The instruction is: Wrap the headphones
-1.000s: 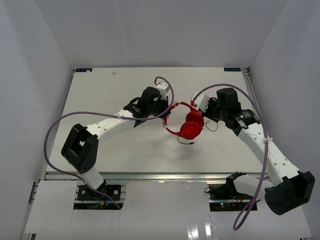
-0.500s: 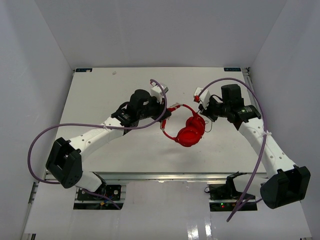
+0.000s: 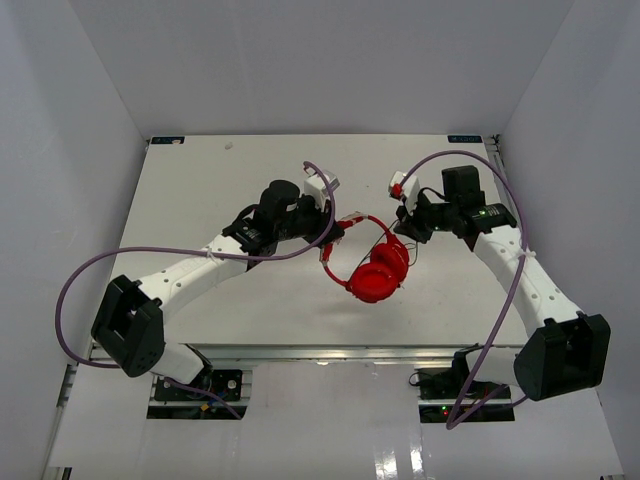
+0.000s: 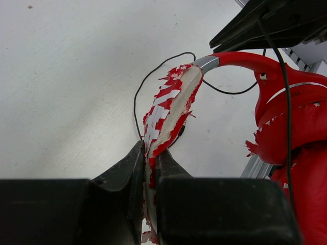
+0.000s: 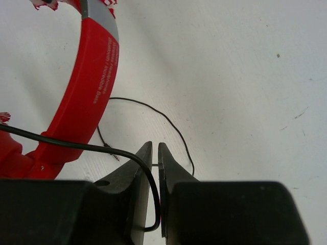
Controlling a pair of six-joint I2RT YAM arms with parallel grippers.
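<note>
The red headphones (image 3: 376,277) hang just above the table's middle, cups together and low. My left gripper (image 3: 338,232) is shut on the headband's peeling red-and-white padding (image 4: 166,109), which runs up between the jaws in the left wrist view (image 4: 149,151); the red cups (image 4: 299,132) hang to the right there. My right gripper (image 3: 405,222) is beside the headband's other end. In the right wrist view it (image 5: 155,148) is shut on the thin dark cable (image 5: 145,168), which loops between the jaws; more cable (image 5: 163,117) trails on the table, and the red headband arm (image 5: 89,87) is at upper left.
The white table (image 3: 200,190) is walled in by white panels on three sides. Purple robot cables (image 3: 68,290) arc over both arms. An aluminium rail (image 3: 320,352) runs along the near edge. The right arm's dark body (image 4: 271,20) is close above the headband.
</note>
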